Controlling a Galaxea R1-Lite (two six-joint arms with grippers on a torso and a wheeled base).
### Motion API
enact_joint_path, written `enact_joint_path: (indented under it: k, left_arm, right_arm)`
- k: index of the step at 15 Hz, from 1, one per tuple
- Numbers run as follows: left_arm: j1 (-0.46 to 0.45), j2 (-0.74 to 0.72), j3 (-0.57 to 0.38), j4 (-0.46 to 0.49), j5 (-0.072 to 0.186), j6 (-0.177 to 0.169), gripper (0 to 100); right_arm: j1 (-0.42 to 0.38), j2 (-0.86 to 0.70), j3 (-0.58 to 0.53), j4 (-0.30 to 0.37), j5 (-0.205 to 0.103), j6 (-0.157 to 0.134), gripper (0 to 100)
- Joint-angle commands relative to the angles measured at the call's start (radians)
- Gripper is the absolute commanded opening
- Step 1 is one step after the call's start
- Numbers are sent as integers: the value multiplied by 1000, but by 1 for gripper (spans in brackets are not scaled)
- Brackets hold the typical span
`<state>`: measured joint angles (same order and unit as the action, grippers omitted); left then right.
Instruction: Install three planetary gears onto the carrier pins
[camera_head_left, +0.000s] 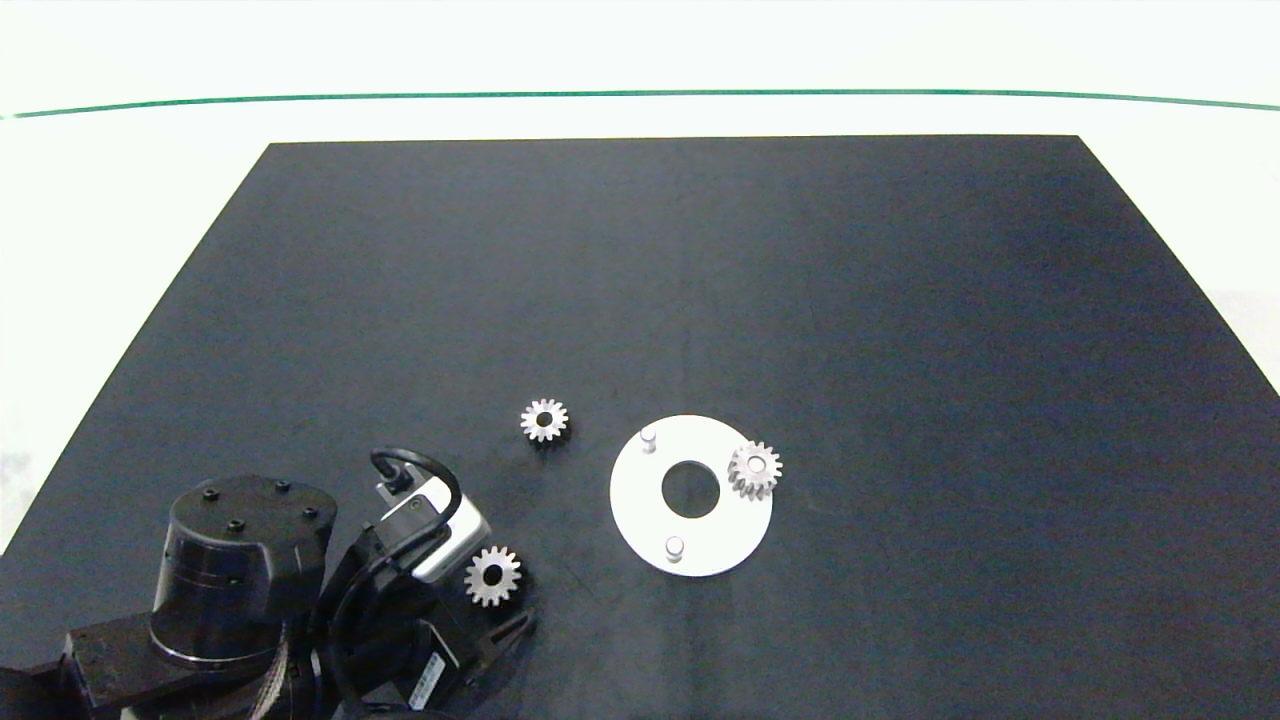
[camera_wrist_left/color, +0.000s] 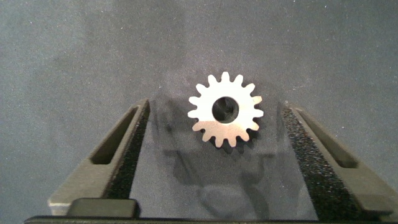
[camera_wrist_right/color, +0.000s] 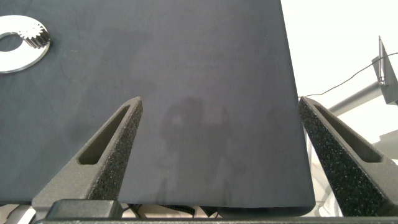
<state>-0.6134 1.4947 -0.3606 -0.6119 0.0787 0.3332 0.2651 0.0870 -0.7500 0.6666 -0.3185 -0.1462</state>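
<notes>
While the head view hides most of the left hand (camera_head_left: 500, 628) under its own arm at the near left corner of the table (camera_head_left: 900, 300), the left wrist view shows it plainly: left hand (camera_wrist_left/color: 211, 163) spread wide, foam pads either side of a gear (camera_wrist_left/color: 225, 109), neither pad touching it. That gear (camera_head_left: 493, 575) lies flat on the table with clear gaps on both sides. Nothing held.

Right hand (camera_wrist_right/color: 217, 155) is out of the head view; the right wrist view shows its fingers spread wide over a bare edge of the table (camera_wrist_right/color: 205, 74), holding nothing. That view catches the disc (camera_wrist_right/color: 18, 53) far off with a gear (camera_wrist_right/color: 36, 34) on it, partly cut by the frame.

Head view fills in the rest: white disc (camera_head_left: 690, 495) right of the left arm, one gear (camera_head_left: 754, 469) seated on the right-hand pin. Two pins bare: far one (camera_head_left: 649, 438), near one (camera_head_left: 674, 547). Third gear (camera_head_left: 544, 420) lies flat on the table, left of the disc, beyond the left hand.
</notes>
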Motion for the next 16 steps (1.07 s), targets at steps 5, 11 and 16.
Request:
enact_joint_path:
  k: [5, 11, 16]
  left_arm:
    - [-2, -1, -8, -3, 0, 4, 69]
    - [-3, -1, 0, -3, 0, 6, 57]
    - [-5, 13, -4, -3, 1, 6, 48]
  right_arm:
    - [2, 2, 0, 4, -2, -1, 100]
    - [0, 2, 0, 4, -2, -1, 100]
    - [2, 2, 0, 2, -2, -1, 100]
